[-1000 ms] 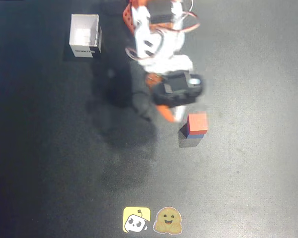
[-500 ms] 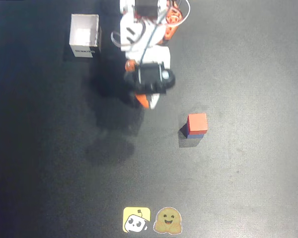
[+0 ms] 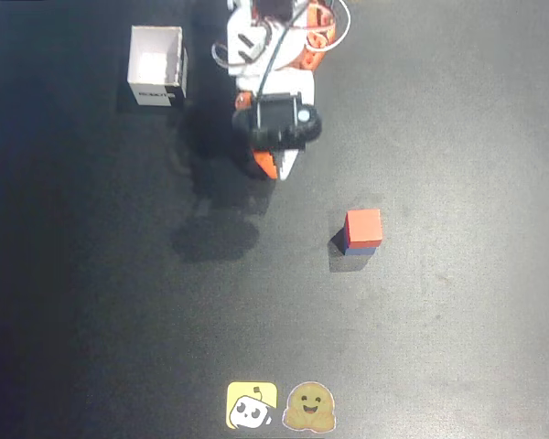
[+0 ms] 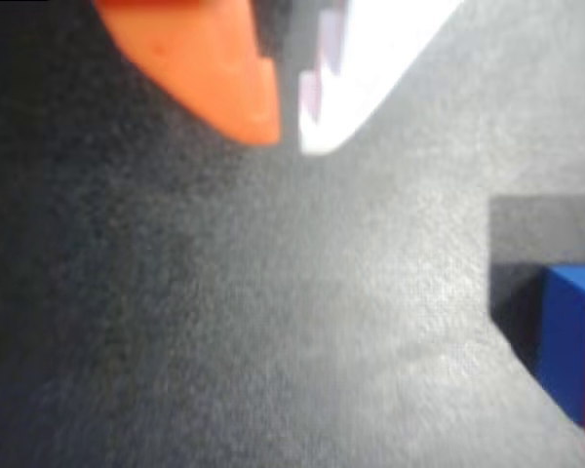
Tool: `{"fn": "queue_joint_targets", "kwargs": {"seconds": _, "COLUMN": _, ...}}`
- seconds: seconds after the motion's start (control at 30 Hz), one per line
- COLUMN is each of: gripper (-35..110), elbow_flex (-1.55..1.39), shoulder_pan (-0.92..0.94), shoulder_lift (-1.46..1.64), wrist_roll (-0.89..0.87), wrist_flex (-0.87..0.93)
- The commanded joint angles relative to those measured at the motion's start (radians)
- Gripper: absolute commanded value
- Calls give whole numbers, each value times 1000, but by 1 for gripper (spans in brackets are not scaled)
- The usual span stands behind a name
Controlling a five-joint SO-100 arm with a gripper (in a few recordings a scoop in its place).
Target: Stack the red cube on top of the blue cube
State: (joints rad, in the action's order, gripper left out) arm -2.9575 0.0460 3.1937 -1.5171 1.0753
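red cube (image 3: 363, 225) sits on blue cube (image 3: 363, 249), right of centre on tabletop (image 3: 457, 347) | jaws closed, empty, up and left of the stack | white box (image 3: 156, 66) top left

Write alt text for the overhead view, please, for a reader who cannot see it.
The red cube sits stacked on the blue cube on a black table. The gripper hangs apart from them, up and to the left, holding nothing. A white box stands at upper left.

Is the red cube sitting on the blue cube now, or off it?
On it. Overhead, the red cube covers the blue cube, only a blue strip showing below; the gripper is apart from them.
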Motion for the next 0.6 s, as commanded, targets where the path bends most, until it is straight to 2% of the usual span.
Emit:
{"fn": "queue_joint_targets", "kwargs": {"seconds": 0.0, "gripper": 0, "elbow_flex": 3, "shoulder_pan": 12, "shoulder_lift": 3, "wrist_roll": -3, "wrist_flex": 92}}
{"fn": "queue_joint_targets", "kwargs": {"seconds": 0.13, "gripper": 0, "elbow_flex": 3, "shoulder_pan": 18, "shoulder_lift": 3, "wrist_roll": -5, "wrist_flex": 258}}
{"fn": "queue_joint_targets", "kwargs": {"seconds": 0.57, "gripper": 0, "elbow_flex": 3, "shoulder_pan": 18, "shoulder_lift": 3, "wrist_roll": 8, "wrist_flex": 262}}
